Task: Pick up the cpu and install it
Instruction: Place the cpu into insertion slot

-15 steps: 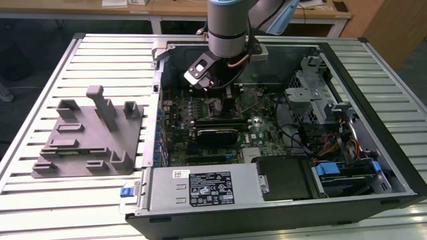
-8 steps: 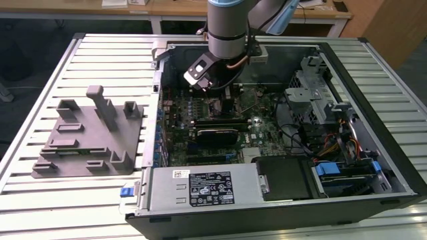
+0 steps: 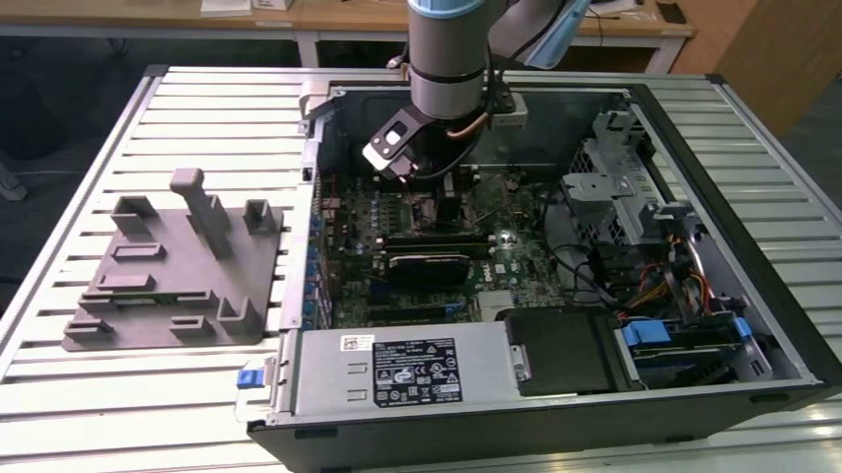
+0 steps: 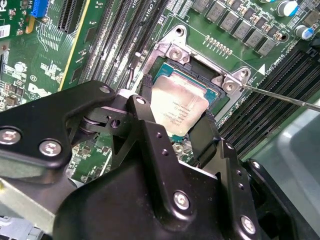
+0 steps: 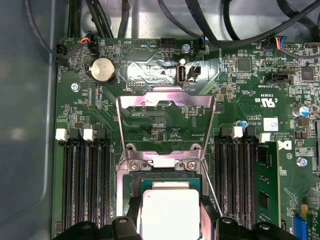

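Observation:
The cpu [image 4: 177, 110] is a small silver-topped square chip, lying flat in or just over the open socket [image 4: 172, 50] on the green motherboard. In both wrist views my gripper [image 4: 176, 114] has a black finger against each of two opposite edges of the chip, so it looks shut on it. The first wrist view has the cpu [image 5: 170, 212] under the raised metal load plate [image 5: 165, 102], with the gripper [image 5: 170, 222] around it. In the exterior view the gripper [image 3: 428, 182] is down inside the computer case over the board's far part.
The thin socket lever [image 4: 280, 97] sticks out beside the socket. Memory slots [image 5: 80, 180] flank it on both sides. A grey holder [image 3: 172, 266] sits on the slatted table at the exterior view's left. The power supply box [image 3: 408, 370] and drive cage [image 3: 618, 187] crowd the case.

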Controlling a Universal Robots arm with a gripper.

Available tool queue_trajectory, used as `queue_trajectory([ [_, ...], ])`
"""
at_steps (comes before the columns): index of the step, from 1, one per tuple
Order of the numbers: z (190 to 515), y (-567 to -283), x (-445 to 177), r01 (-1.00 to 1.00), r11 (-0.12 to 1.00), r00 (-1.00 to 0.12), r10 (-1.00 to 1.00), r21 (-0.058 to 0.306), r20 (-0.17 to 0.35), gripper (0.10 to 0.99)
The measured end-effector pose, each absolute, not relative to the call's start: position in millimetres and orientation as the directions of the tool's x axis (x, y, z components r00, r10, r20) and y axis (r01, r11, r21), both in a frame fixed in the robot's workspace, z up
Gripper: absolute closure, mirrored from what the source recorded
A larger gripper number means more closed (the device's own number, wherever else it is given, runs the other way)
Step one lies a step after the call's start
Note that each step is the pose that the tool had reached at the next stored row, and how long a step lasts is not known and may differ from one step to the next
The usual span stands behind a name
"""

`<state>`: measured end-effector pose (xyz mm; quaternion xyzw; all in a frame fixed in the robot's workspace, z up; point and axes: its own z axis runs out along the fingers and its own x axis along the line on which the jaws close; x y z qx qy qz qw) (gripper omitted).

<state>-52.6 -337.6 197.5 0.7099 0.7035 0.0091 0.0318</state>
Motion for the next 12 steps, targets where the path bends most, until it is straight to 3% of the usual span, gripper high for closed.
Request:
queue_trajectory([
  [12, 194.3, -337.5, -52.6, 0.998, -0.008, 0.010, 0.999, 0.058, -0.031, 0.545],
])
